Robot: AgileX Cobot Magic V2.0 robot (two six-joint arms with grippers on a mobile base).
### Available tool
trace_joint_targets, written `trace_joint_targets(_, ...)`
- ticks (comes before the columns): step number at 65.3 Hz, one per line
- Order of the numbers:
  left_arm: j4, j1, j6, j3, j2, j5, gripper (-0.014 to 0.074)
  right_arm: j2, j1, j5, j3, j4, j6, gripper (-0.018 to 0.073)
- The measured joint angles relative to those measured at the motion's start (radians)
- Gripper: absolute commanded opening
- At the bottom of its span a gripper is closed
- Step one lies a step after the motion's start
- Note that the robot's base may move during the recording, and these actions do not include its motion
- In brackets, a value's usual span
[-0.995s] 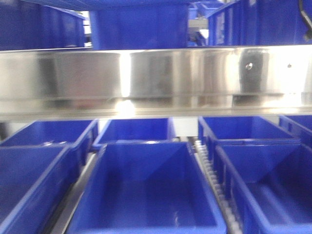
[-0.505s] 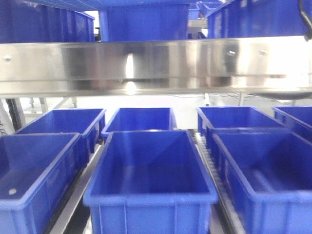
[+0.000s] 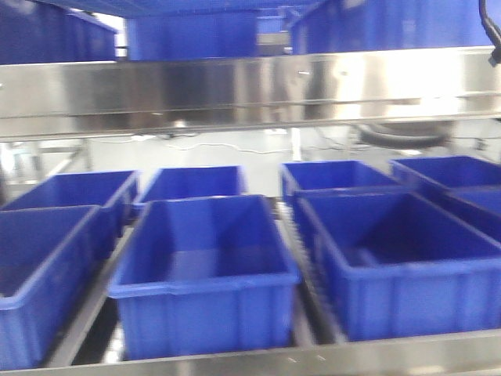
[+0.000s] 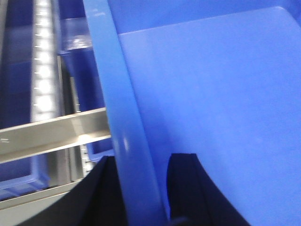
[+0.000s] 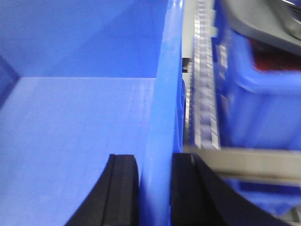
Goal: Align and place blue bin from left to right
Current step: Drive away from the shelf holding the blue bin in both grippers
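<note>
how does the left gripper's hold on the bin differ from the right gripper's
In the left gripper view, the inside of the bin lies right of the rim; in the right gripper view, it lies left of it. The rim leans across the left gripper's view but runs nearly straight up the right gripper's. Shared: each has one black finger inside the wall and one outside, closed against it.

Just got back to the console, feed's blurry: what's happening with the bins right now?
Both arms have hold of one blue bin. The left pincer straddles one side wall's rim and the right pincer the opposite one, each with a finger inside and one outside. The front view shows rows of other blue bins under a steel shelf rail; neither arm appears there.
</note>
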Motion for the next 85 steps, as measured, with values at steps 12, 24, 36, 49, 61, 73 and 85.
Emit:
trace_joint_targets(12,0.000,0.000,0.000,0.000,0.000,0.000,-0.0111,0.000,0.000,0.000,0.000,0.000,0.000,-0.0151)
trace_joint_targets(24,0.005,0.000,0.000,0.000,-0.004,0.014,-0.0111,0.001,0.000,0.001,0.000,0.003,0.000,-0.0151)
trace_joint_targets(36,0.005,0.000,0.000,0.000,-0.004,0.011,-0.0111,0.001,0.000,0.001,0.000,0.003,0.000,-0.0151)
trace_joint_targets(49,0.003,0.000,0.000,0.000,-0.004,0.008,-0.0111,0.001,0.000,0.001,0.000,0.000,0.000,-0.0151)
trace_joint_targets(61,0.003,0.000,0.000,0.000,-0.004,0.008,-0.0111,0.001,0.000,0.001,0.000,0.000,0.000,-0.0151)
trace_joint_targets(73,0.002,0.000,0.000,0.000,-0.004,0.006,-0.0111,0.001,0.000,0.001,0.000,0.000,0.000,-0.0151)
trace_joint_targets(85,0.002,0.000,0.000,0.000,-0.004,0.006,-0.0111,0.001,0.000,0.001,0.000,-0.002,0.000,-0.0151)
